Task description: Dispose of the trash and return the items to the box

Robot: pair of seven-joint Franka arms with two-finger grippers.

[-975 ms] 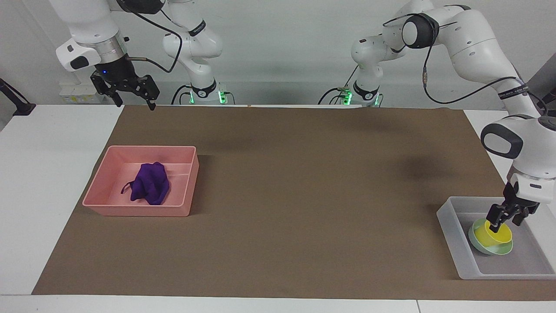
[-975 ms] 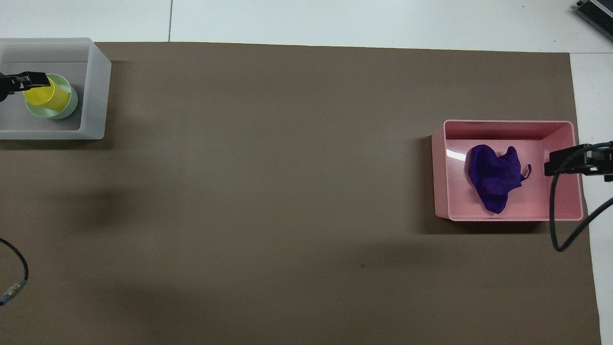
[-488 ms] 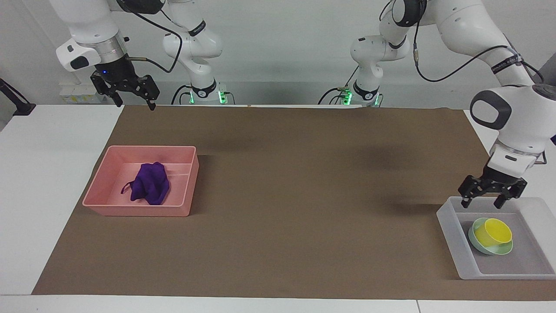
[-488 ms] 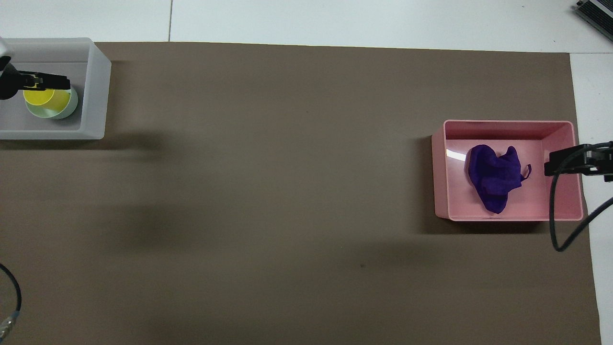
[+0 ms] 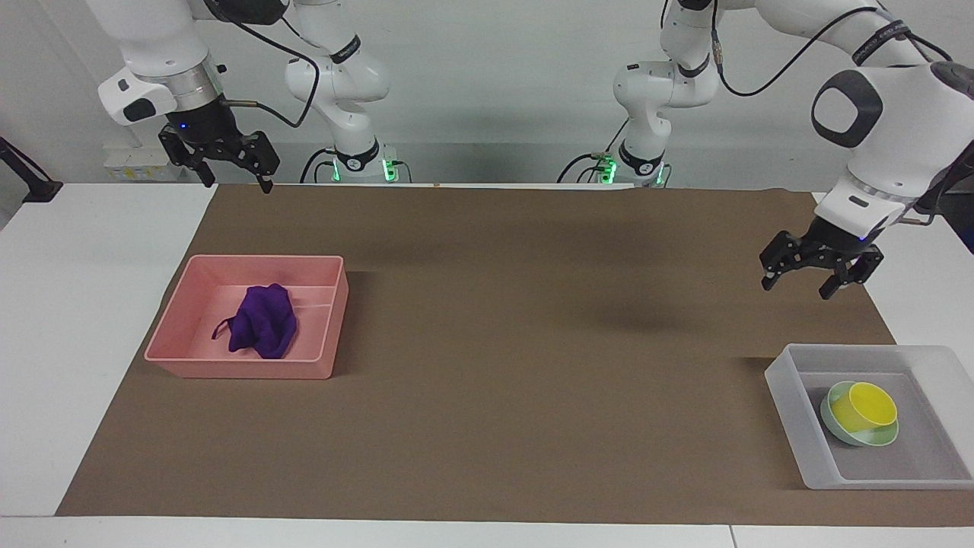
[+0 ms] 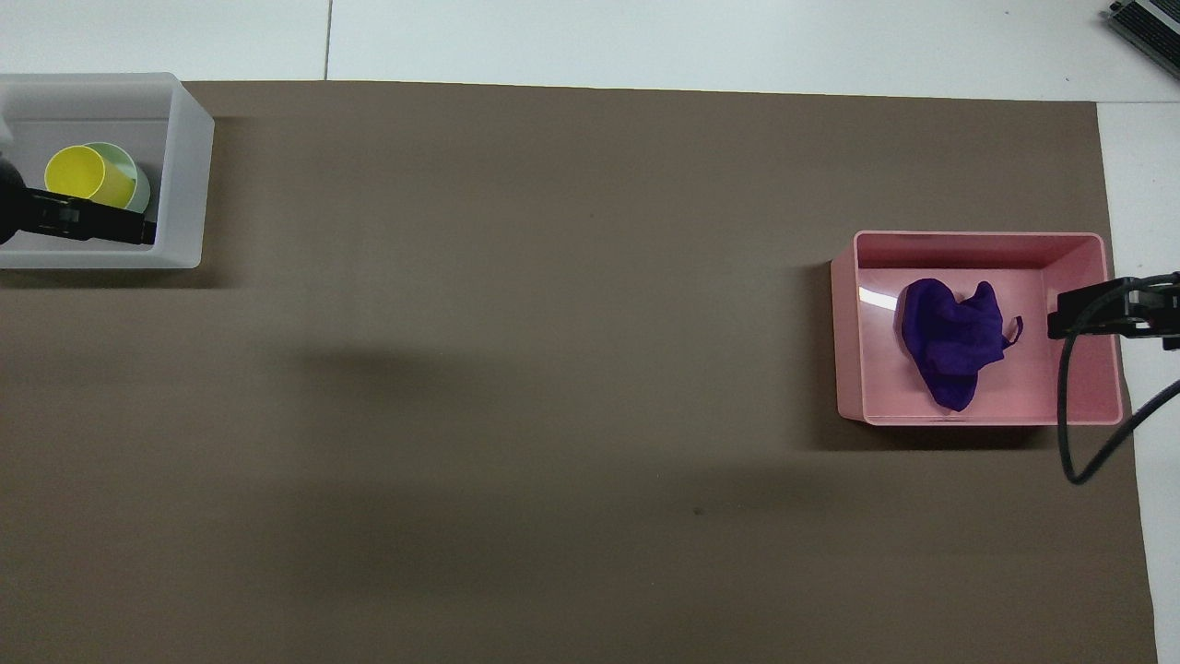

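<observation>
Since both containers look filled as the task asks, the step in hand seems to be clearing away: the left gripper (image 5: 820,270), fingers spread and empty, should lift straight off and avoid dipping toward the box (image 5: 791,426). There the cup (image 5: 864,406) sits in the bowl (image 5: 837,426). The cloth (image 5: 262,321) lies in the pink bin (image 5: 190,335). The right gripper (image 5: 222,160) waits open and empty above the surface's (image 5: 533,320) edge.

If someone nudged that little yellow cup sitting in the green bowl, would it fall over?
Probably not. The small yellow plastic cup stands upright inside the shallow mint-green bowl, on its base, so a nudge would likely just rock it. It looks thin and light, so it should lift easily. The frosted translucent tray's low walls would likely catch it if it did.
</observation>
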